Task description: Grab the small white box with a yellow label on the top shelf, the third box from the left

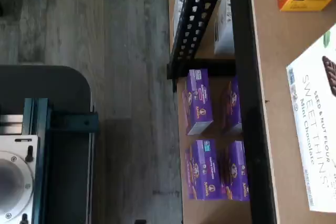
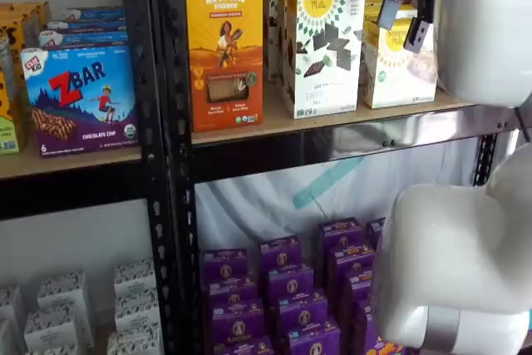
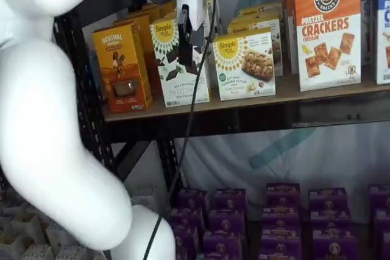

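Note:
The small white box (image 2: 397, 68) with a yellow top band stands on the top shelf (image 2: 332, 140), right of a taller white box (image 2: 324, 47) picturing dark chocolate pieces. It shows in both shelf views (image 3: 245, 65). My gripper (image 2: 404, 21) hangs in front of the shelf, near the small box's upper part. Its two black fingers are apart with a visible gap and hold nothing. In a shelf view the gripper (image 3: 190, 38) overlaps the taller box's right edge (image 3: 173, 65). The small white box does not show in the wrist view.
An orange Revival box (image 2: 224, 51) stands left of the taller white box. A Pretzel Crackers box (image 3: 326, 28) stands to the right. Purple boxes (image 2: 283, 288) fill the lower shelf. A black rack post (image 2: 166, 155) rises at the left. The arm's white body (image 3: 49, 120) fills the foreground.

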Controlling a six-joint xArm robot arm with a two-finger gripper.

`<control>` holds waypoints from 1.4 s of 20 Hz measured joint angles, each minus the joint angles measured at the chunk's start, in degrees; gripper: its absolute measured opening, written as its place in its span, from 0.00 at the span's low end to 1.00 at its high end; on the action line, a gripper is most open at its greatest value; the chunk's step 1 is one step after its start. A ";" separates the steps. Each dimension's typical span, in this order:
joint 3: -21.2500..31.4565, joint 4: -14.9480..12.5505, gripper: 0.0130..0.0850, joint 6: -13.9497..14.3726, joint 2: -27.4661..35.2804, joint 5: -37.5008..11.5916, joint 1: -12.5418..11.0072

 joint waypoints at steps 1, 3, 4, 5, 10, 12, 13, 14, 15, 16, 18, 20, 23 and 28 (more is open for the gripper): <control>-0.75 -0.74 1.00 0.12 0.69 0.84 0.39; -1.95 -2.17 1.00 0.01 2.38 1.83 0.89; -2.03 -2.14 1.00 -0.27 2.70 1.67 0.62; -2.06 -1.85 1.00 -0.60 3.03 1.50 0.23; -1.18 2.58 1.00 -2.07 3.50 -0.84 -2.58; -0.81 4.69 1.00 -2.45 3.53 -2.23 -3.59; -0.59 5.92 1.00 -2.65 3.56 -3.18 -4.15; -0.45 7.17 1.00 -2.82 3.63 -3.97 -4.71; -0.76 8.24 1.00 -2.94 4.04 -4.39 -5.20; -1.27 9.01 1.00 -3.01 4.58 -4.70 -5.54; -2.72 9.77 1.00 -3.07 5.99 -5.37 -5.82; -4.42 9.82 1.00 -3.00 7.69 -5.81 -5.70; -7.59 8.88 1.00 -2.76 10.92 -6.17 -4.94; -9.93 5.94 1.00 -2.59 14.55 -9.41 -2.87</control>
